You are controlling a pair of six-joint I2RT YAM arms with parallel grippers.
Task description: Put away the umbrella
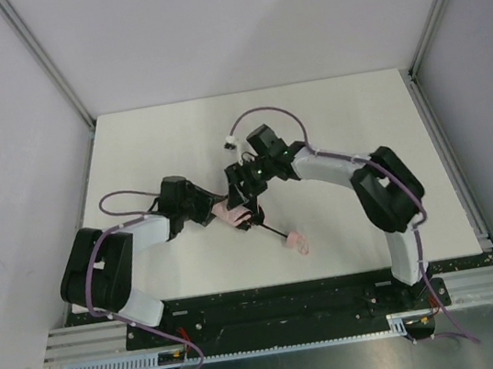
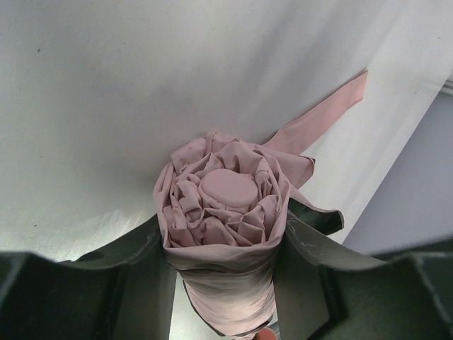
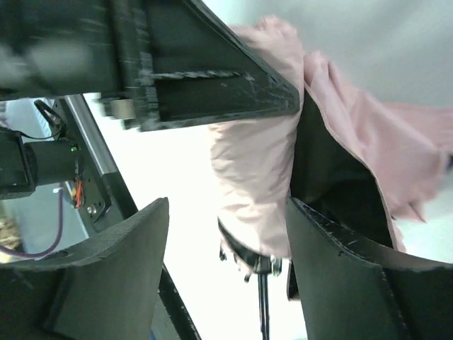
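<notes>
The umbrella (image 1: 226,213) lies mid-table with its pale pink canopy folded into a bundle. Its thin black shaft (image 1: 272,230) runs out to the small pink handle (image 1: 298,243) at the front right. My left gripper (image 1: 216,209) is shut on the canopy; in the left wrist view (image 2: 225,219) the rolled fabric (image 2: 226,191) fills the space between the fingers, and a pink strap (image 2: 318,120) trails away. My right gripper (image 1: 243,205) is open, its fingers either side of the canopy's lower end (image 3: 255,163) in the right wrist view (image 3: 228,205). The fabric lies against the right finger, and the shaft (image 3: 263,304) shows below.
The white table (image 1: 356,112) is enclosed by grey walls with metal rails along the sides. The two arms meet over the umbrella, and a left gripper finger (image 3: 212,85) crosses the top of the right wrist view. A purple cable (image 1: 264,115) loops above the right wrist.
</notes>
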